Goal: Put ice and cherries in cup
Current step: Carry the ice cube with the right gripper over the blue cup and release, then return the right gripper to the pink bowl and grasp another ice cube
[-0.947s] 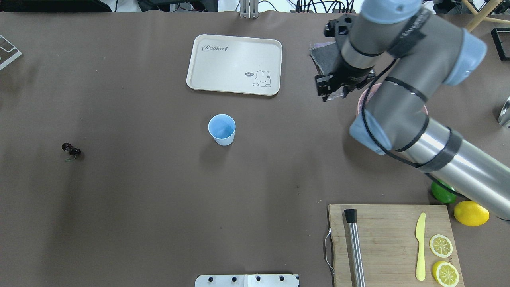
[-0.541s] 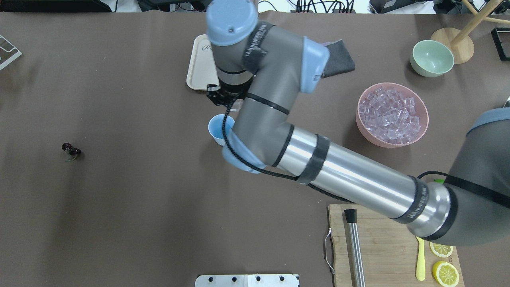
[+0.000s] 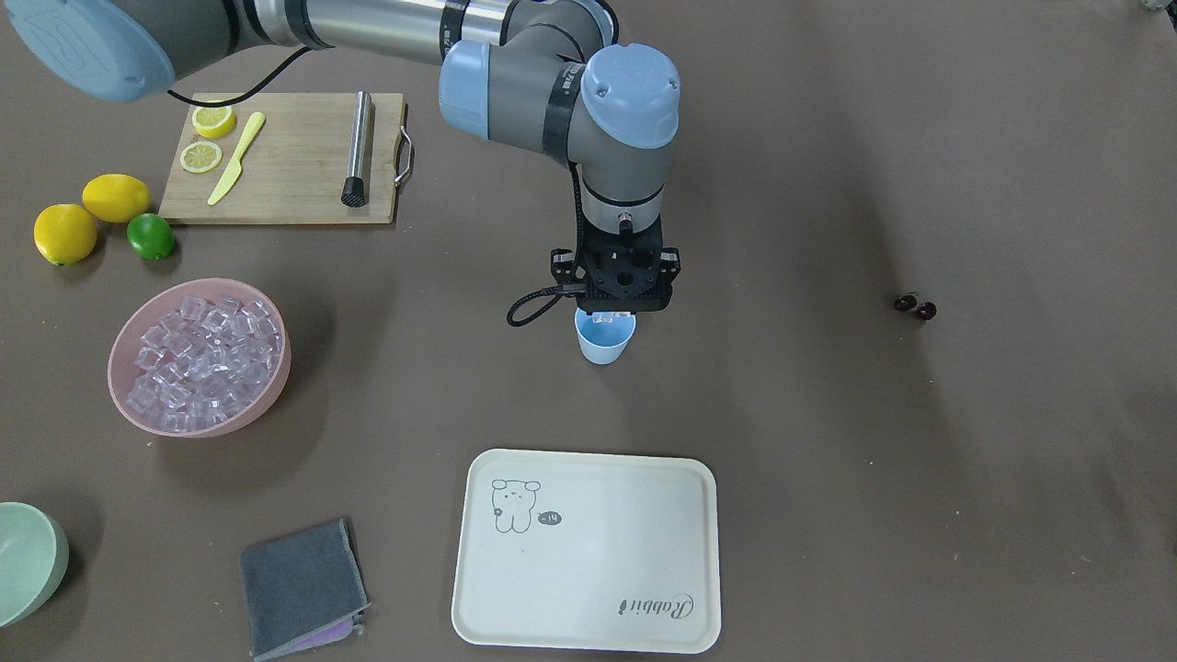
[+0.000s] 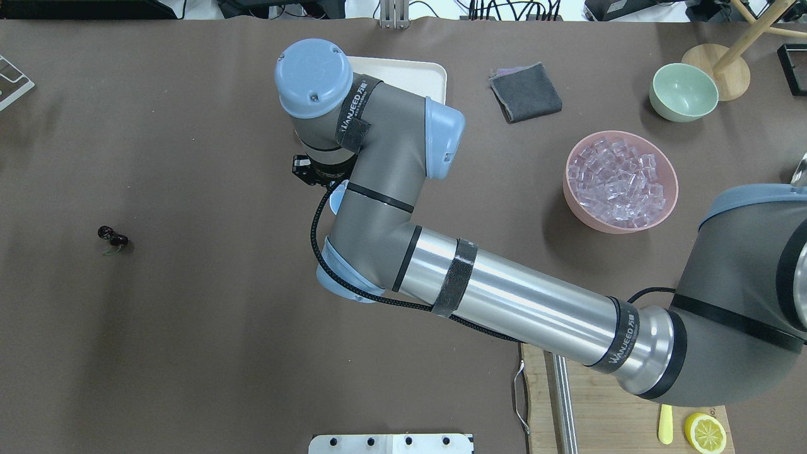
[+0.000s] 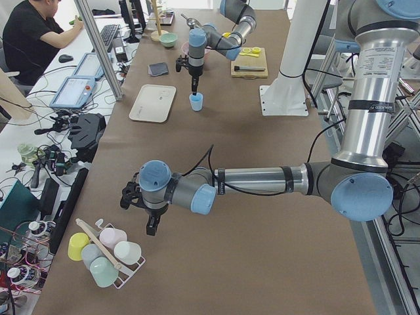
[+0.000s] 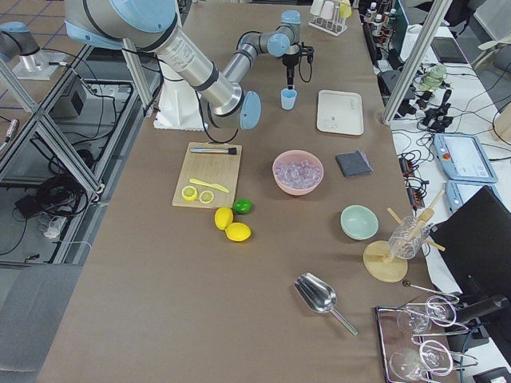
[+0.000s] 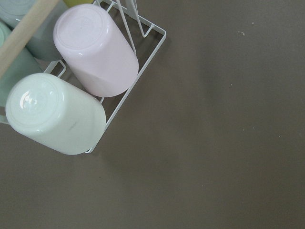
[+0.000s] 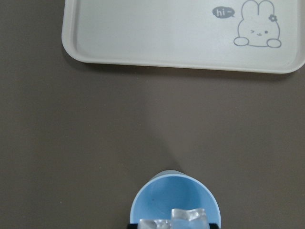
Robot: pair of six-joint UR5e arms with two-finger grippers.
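The light-blue cup (image 3: 605, 344) stands mid-table, near the cream tray. My right gripper (image 3: 613, 314) hangs just above the cup's mouth, shut on a clear ice cube (image 8: 187, 218). In the right wrist view the cube sits over the cup's (image 8: 174, 198) near rim. More ice (image 4: 618, 180) fills the pink bowl (image 4: 567, 192). The cherries (image 4: 112, 237) lie alone on the table far off to the robot's left, and they also show in the front-facing view (image 3: 915, 306). My left gripper (image 5: 151, 227) shows only in the exterior left view, so I cannot tell whether it is open or shut.
The cream tray (image 3: 588, 552) lies beyond the cup. A cutting board (image 3: 285, 156) carries a knife, lemon slices and a metal muddler. Lemons and a lime (image 3: 150, 235), a grey cloth (image 3: 299, 584) and a green bowl (image 3: 28, 561) are on the robot's right. A wire rack of upturned cups (image 7: 95, 62) is below the left wrist.
My right arm has swung from over the pink bowl leftward to the cup, carrying ice, and now holds it above the cup's mouth. The cherries have not moved.
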